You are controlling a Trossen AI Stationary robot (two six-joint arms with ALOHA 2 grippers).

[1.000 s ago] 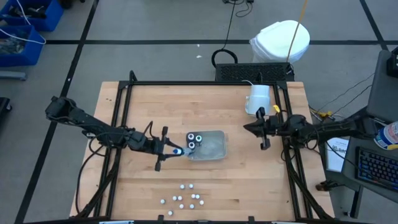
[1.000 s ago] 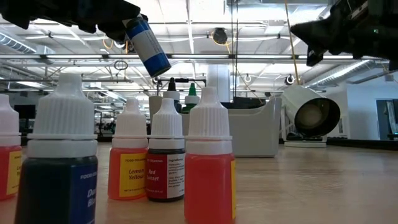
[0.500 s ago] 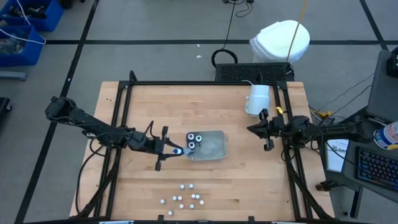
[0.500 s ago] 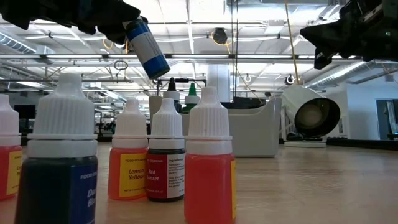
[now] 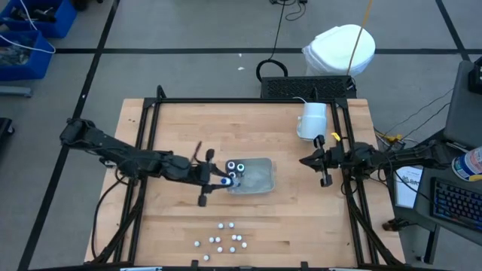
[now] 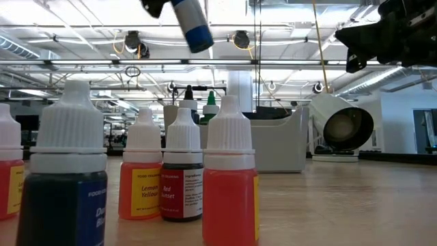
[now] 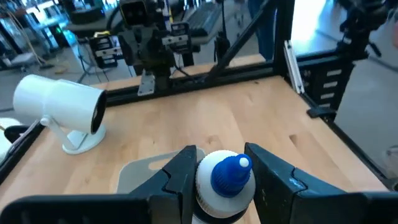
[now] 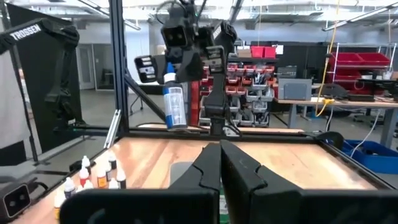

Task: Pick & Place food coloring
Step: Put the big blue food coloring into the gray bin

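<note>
Clear tray (image 5: 260, 181) holds three pots (image 5: 236, 167).
Left gripper (image 5: 224, 181) clamps a bottle (image 5: 225, 181) at its nine o'clock; right gripper (image 5: 318, 160) closed.

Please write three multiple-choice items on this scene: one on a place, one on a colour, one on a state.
1. Where does the large white mug stand?
A. in the tray
B. on the table's far right part
C. among the dropper bottles

2. What colour is the held bottle's cap?
A. blue
B. red
C. white

3. How is the right end effector?
A. shut on a pot
B. wide open
C. shut, empty

Answers: 1 B, the high view shows it apart from the clear tray. 2 A, seen between the left end effector's fingers. 3 C, its fingers meet with nothing between.
</note>
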